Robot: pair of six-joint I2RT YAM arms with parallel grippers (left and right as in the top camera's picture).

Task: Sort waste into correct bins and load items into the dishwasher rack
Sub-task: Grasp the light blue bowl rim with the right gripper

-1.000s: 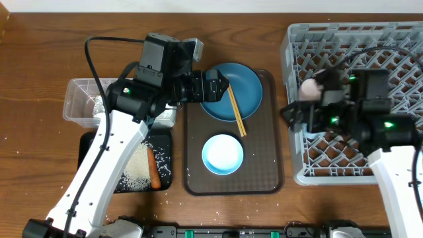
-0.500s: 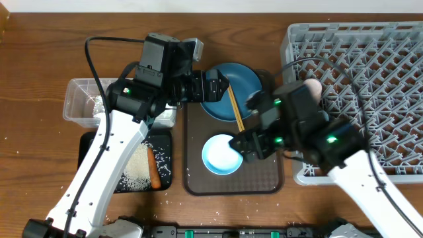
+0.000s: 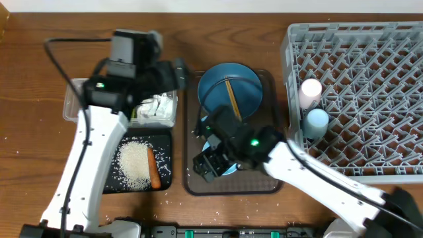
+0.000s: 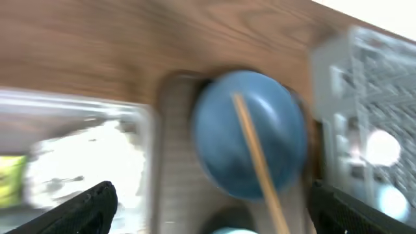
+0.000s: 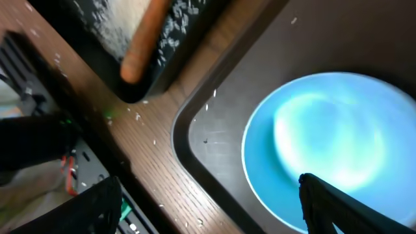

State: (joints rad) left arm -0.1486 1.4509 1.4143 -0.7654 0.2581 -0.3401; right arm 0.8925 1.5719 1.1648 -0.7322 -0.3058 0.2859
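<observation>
My right gripper (image 3: 206, 164) (image 5: 208, 214) hangs open low over the front left of the brown serving tray (image 3: 268, 178), its fingers (image 5: 351, 201) beside the pale blue bowl (image 5: 338, 143) (image 3: 229, 168), holding nothing. My left gripper (image 3: 180, 71) (image 4: 214, 221) is open and empty above the gap between the clear tub (image 3: 79, 99) and the dark blue plate (image 3: 228, 89) (image 4: 250, 133). Wooden chopsticks (image 3: 232, 99) (image 4: 257, 156) lie across the plate. The pink cup (image 3: 310, 92) and light blue cup (image 3: 318, 121) stand in the grey rack (image 3: 370, 66).
The tub holds white tissue (image 3: 156, 106) (image 4: 84, 162) and a yellow-green wrapper (image 4: 10, 182). The black tray (image 3: 109, 185) holds rice (image 3: 134, 162) and a carrot (image 3: 153, 169) (image 5: 146, 39). Loose rice grains dot the table by the serving tray's corner (image 5: 195, 149).
My right arm swung from the rack leftward to the bowl, leaving the pink cup in the rack. My left arm drew back left from the plate.
</observation>
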